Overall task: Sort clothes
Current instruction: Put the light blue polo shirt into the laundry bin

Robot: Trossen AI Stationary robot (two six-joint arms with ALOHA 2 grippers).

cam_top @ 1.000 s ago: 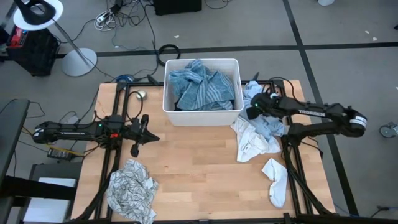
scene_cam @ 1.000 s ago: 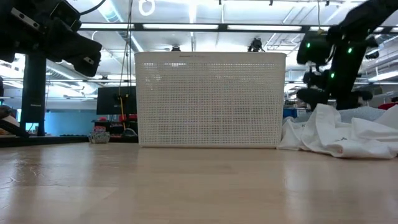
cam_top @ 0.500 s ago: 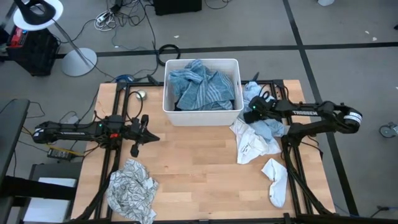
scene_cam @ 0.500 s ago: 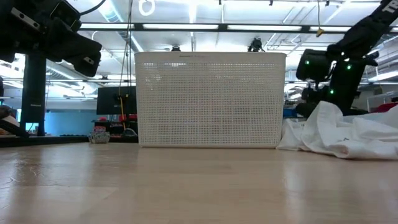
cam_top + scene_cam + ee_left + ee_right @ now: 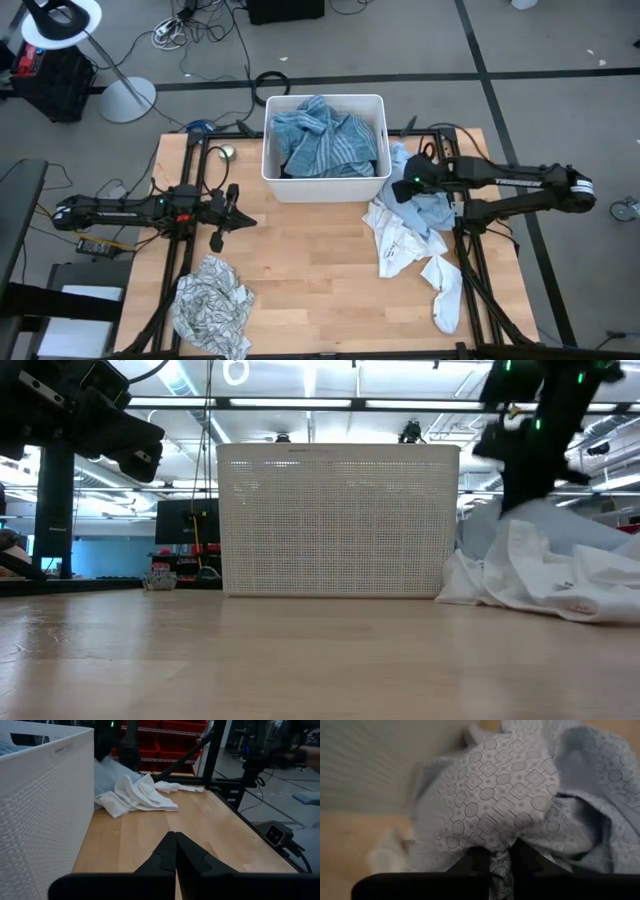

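A white tub (image 5: 325,182) at the table's far middle holds teal and blue striped clothes (image 5: 325,140). To its right lies a pile: a light-blue patterned shirt (image 5: 432,208) over a white garment (image 5: 398,238). A white sock (image 5: 443,292) lies nearer the front edge. My right gripper (image 5: 404,189) is over the pile's left part, shut on the light-blue shirt (image 5: 520,785). A white-grey patterned top (image 5: 210,305) lies crumpled at the near left. My left gripper (image 5: 246,222) hovers shut left of the tub, holding nothing. My right gripper pinches a bunched fold of the light-blue shirt (image 5: 496,851) between its two fingers (image 5: 524,856), coming from above. The cloth bulges out beyond the fingertips. In the low view the shirt (image 5: 545,520) rises in a peak under the gripper while its lower part stays on the pile.
The table's middle and near middle (image 5: 320,270) are bare wood. Black frame rails (image 5: 470,270) run along both sides of the table. Cables and a lamp stand (image 5: 120,90) lie on the floor beyond the far edge.
My right gripper dipped onto the pile, took hold of the light-blue shirt and rose, drawing it up into a peak. The white garment beneath slid a little toward the table's near edge and left.
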